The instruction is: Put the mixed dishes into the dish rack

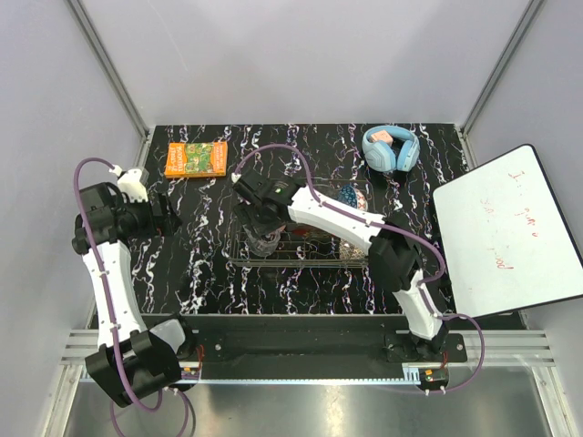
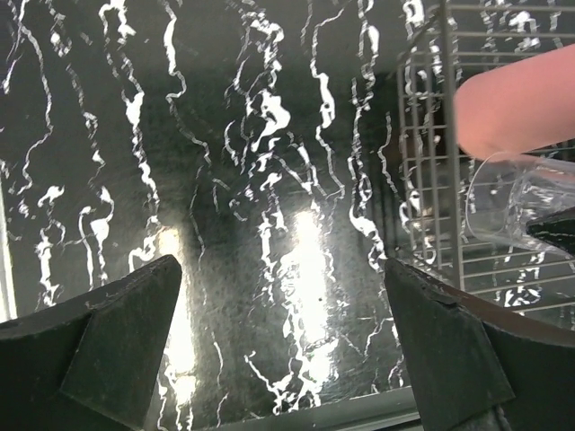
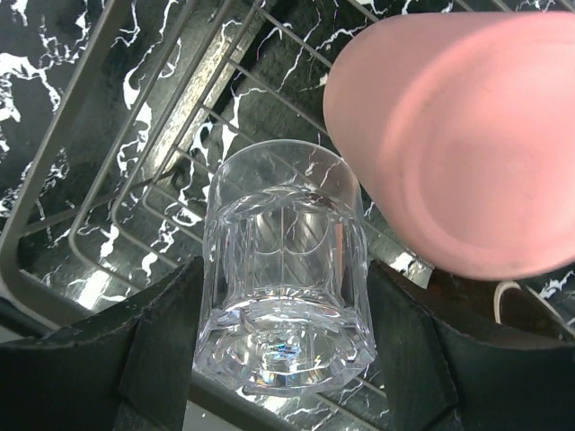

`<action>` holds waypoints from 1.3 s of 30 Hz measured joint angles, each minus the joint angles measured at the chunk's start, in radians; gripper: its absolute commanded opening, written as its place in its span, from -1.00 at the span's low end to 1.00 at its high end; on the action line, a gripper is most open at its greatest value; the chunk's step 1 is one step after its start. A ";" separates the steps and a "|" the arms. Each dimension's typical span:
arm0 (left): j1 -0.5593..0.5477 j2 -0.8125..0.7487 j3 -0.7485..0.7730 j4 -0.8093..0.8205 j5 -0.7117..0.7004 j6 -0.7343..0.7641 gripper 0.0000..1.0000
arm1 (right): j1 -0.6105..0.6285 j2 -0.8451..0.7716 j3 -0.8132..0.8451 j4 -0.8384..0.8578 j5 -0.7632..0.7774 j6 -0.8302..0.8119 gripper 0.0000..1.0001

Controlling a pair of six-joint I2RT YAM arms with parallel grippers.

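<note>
My right gripper (image 3: 283,350) is shut on a clear faceted glass (image 3: 283,287), one finger on each side near its thick base. The glass points mouth-first at the wire floor of the dish rack (image 3: 135,117), over its left end (image 1: 239,262). A salmon-pink cup (image 3: 458,135) lies in the rack right beside the glass. My left gripper (image 2: 283,341) is open with nothing between its fingers, well above the marbled table left of the rack (image 2: 422,135). From there the pink cup (image 2: 512,108) and the glass (image 2: 512,206) show. A blue patterned bowl (image 1: 351,196) sits in the rack, partly hidden by my right arm.
An orange-green book (image 1: 196,158) lies at the back left and light blue headphones (image 1: 392,148) at the back right. A whiteboard (image 1: 510,232) leans at the right edge. Another patterned dish (image 1: 352,248) shows at the rack's right end.
</note>
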 measured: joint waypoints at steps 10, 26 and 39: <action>0.000 -0.004 -0.004 0.000 -0.027 0.008 0.98 | 0.001 0.074 0.048 0.001 0.006 -0.034 -1.00; 0.000 -0.019 -0.037 0.005 -0.020 0.022 0.98 | 0.037 0.119 0.105 0.018 0.050 -0.069 -0.90; 0.000 -0.025 -0.050 0.005 -0.014 0.040 0.98 | 0.072 0.117 0.079 0.046 0.131 -0.084 0.99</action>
